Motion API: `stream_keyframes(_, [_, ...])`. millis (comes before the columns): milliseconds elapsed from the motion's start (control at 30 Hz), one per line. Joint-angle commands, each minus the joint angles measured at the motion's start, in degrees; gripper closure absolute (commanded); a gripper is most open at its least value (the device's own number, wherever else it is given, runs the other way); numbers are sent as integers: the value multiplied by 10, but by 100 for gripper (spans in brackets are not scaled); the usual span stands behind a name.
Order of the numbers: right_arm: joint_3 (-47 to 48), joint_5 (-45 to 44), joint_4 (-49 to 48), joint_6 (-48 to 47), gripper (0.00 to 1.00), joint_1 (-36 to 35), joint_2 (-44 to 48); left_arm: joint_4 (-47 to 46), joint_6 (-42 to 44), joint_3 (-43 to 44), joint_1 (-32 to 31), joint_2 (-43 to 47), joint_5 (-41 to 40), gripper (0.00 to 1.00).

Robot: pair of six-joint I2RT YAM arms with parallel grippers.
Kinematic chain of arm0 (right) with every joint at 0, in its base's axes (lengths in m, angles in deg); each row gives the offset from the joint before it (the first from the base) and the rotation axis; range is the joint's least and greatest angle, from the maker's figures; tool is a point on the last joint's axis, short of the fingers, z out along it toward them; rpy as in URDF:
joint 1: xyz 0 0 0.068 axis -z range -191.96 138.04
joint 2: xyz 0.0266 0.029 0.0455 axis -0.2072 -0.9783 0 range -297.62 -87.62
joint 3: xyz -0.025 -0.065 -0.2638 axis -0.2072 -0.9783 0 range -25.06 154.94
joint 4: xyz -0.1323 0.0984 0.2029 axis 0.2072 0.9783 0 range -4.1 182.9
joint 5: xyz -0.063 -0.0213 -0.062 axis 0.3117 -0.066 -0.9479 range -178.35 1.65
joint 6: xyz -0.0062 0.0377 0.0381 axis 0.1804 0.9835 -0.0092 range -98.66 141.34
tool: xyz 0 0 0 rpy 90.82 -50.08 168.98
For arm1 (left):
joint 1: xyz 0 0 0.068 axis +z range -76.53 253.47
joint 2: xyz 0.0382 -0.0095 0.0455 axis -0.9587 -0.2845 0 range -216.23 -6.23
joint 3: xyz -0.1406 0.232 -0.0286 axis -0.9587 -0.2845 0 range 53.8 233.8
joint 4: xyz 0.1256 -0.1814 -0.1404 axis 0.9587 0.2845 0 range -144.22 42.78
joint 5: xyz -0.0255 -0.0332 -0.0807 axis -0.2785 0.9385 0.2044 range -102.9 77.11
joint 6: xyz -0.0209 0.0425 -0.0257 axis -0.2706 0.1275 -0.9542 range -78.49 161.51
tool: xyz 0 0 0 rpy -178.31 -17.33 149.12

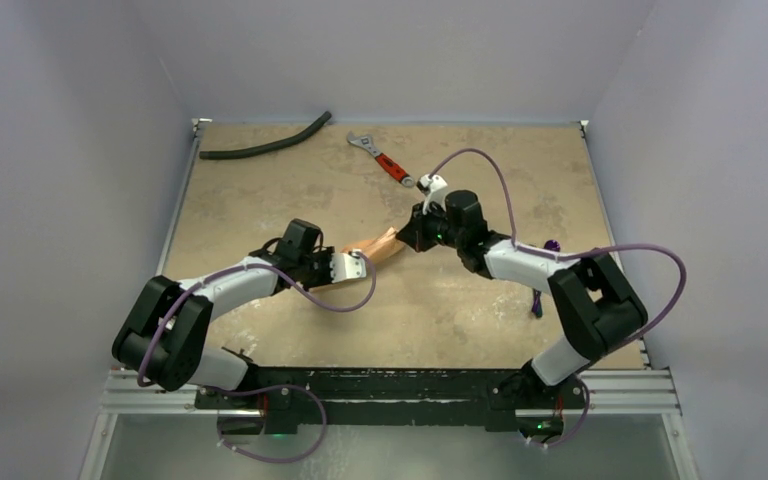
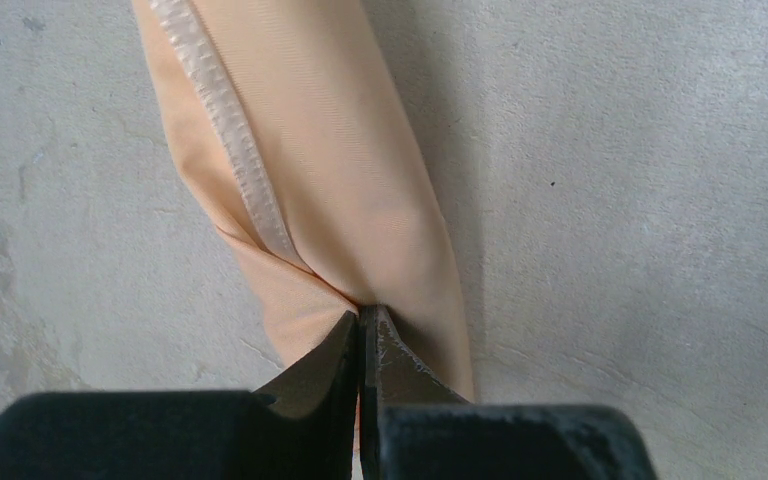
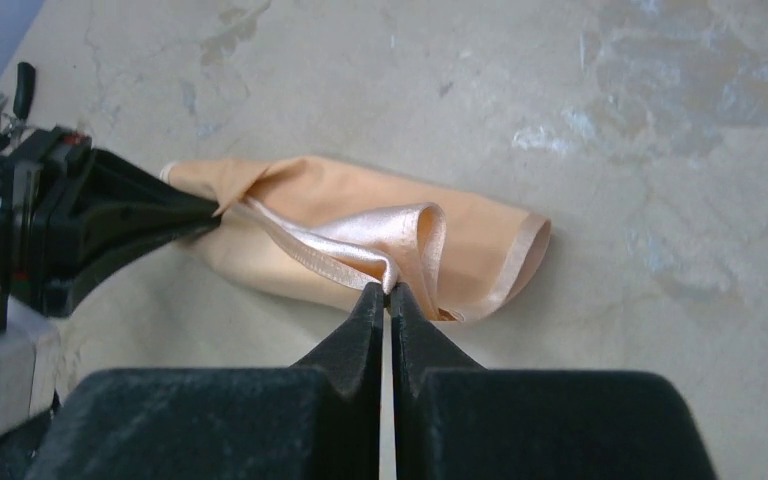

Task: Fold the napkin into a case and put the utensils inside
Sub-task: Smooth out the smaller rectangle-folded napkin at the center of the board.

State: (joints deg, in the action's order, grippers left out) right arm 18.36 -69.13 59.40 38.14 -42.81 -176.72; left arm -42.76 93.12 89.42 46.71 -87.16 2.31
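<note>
The peach-orange napkin (image 1: 381,245) is a narrow bunched strip in the middle of the table, held between both grippers. My left gripper (image 1: 362,264) is shut on its near-left end; in the left wrist view the tips (image 2: 362,312) pinch the cloth (image 2: 330,150). My right gripper (image 1: 407,238) is shut on its far-right end; in the right wrist view the tips (image 3: 387,290) pinch a shiny hem fold of the napkin (image 3: 360,195). No flat layered case shows. Small dark purple utensil pieces (image 1: 551,244) peek out by the right arm, mostly hidden.
A red-handled steel wrench (image 1: 390,163) lies at the back centre. A curved black hose (image 1: 265,148) lies at the back left. The left gripper also shows in the right wrist view (image 3: 195,208). Grey walls enclose the table on three sides.
</note>
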Motion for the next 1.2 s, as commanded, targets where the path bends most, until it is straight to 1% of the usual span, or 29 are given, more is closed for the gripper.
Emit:
stream_keyframes(0, [70,10,10,-11,100,-1,-52,85,24,-26,-2,-15,0,100])
stream_keyframes(133, [98,30,21,-16,100,-1,-87,94,41,-22,-4,-15,4,100])
stream_keyframes(167, [109,26,37,-19,100,-1,-97,96,46,-22,-6,-14,4,100])
stream_keyframes(233, [134,-1,75,-20,100,-1,-117,97,47,-19,-8,-15,4,100])
stream_keyframes(333, [140,-58,108,-2,100,-1,-128,105,50,-16,-8,-15,3,100])
stream_keyframes(433, [140,-110,98,6,100,-1,-134,112,52,-15,-9,-14,2,100])
stream_keyframes(567, [151,-118,98,12,100,-2,-166,122,48,-4,-9,-9,7,100])
stream_keyframes(700, [160,-127,99,14,100,-3,-189,142,16,34,-9,-5,13,100])
stream_keyframes(867, [153,-126,86,13,100,-3,-199,183,-41,101,-8,-7,27,83])
stream_keyframes(900, [150,-123,83,13,100,-3,-200,192,-51,113,-9,-9,32,80])
stream_keyframes(967, [144,-117,76,16,100,-4,-199,199,-72,139,-8,-13,39,77])
stream_keyframes(1067, [142,-112,69,15,100,-8,-192,208,-94,164,-8,-23,49,76])
stream_keyframes(1167, [141,-110,67,11,100,-15,-186,186,-123,176,-7,-29,37,76])
